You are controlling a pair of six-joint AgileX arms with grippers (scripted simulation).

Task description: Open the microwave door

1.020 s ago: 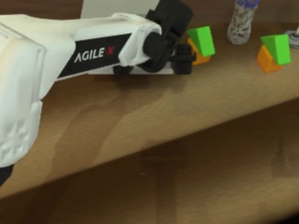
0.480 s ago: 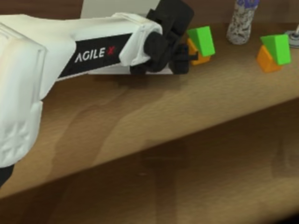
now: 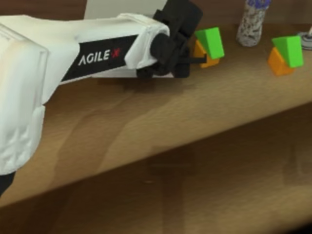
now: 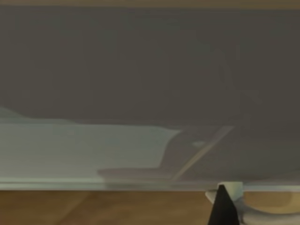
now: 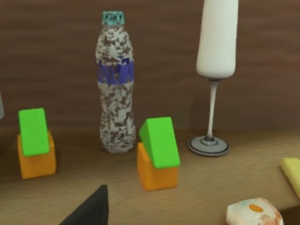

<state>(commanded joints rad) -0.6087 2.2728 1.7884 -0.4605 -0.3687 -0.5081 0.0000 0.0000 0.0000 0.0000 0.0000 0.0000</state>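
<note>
Our left gripper [image 3: 187, 61] has drawn in slightly toward the microwave [image 3: 117, 7], so we judge the pull is barely begun. The door [image 4: 140, 70] sits just ahead of the jaws, and we cannot tell their grip. The right gripper [image 5: 89, 211] is parked. We count one microwave, four blocks [image 3: 209, 46], one bottle [image 3: 252, 24] and one glass [image 5: 215, 42]

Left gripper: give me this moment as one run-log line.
left gripper: at microwave door, fingers hidden | right arm: out of top view | door: state unclear

Grey translucent microwave door [image 4: 140, 84] fills the view above the wooden table [image 4: 93, 208].
</note>
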